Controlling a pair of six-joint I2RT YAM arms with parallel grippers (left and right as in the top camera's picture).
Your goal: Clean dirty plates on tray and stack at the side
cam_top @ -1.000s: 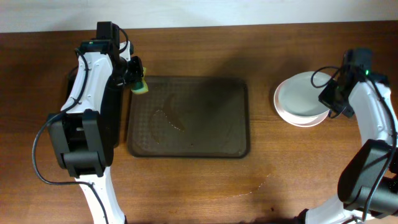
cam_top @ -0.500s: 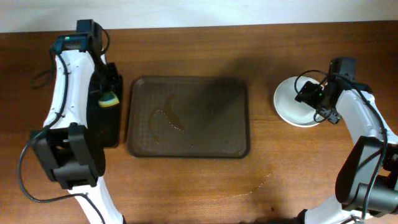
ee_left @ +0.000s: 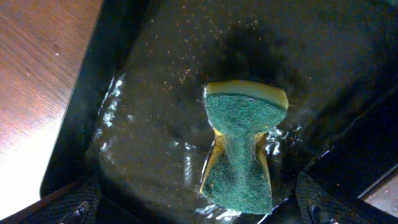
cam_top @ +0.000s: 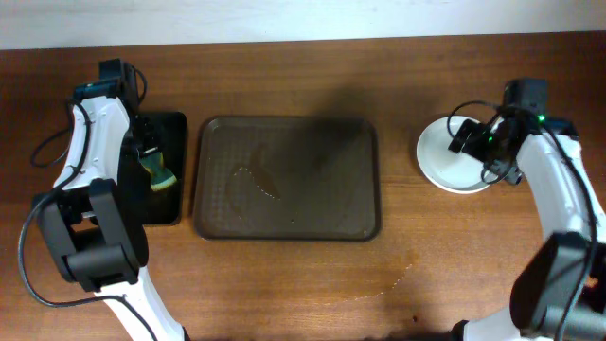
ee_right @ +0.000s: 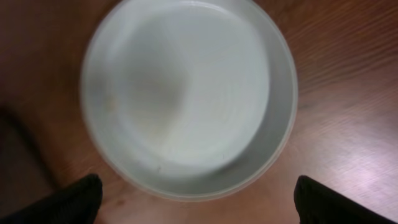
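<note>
Both pincers are spread wide and grip nothing. At the far left, the left gripper (ee_left: 199,213) hovers over a green-and-yellow sponge (ee_left: 242,143) lying in the wet black tray (cam_top: 175,125). The right gripper (ee_right: 208,204) hangs above the stacked white plates (ee_right: 186,93), which sit on the table (cam_top: 284,284) right of the brown tray (cam_top: 312,180).

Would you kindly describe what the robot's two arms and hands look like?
The left arm and right arm have smooth white shells over their links and bulky black joint housings. Thin black cables loop loosely alongside each. The left hand and right hand are black, with dark rounded fingers. A small green light glows near the right wrist. No lettering is legible.
</note>
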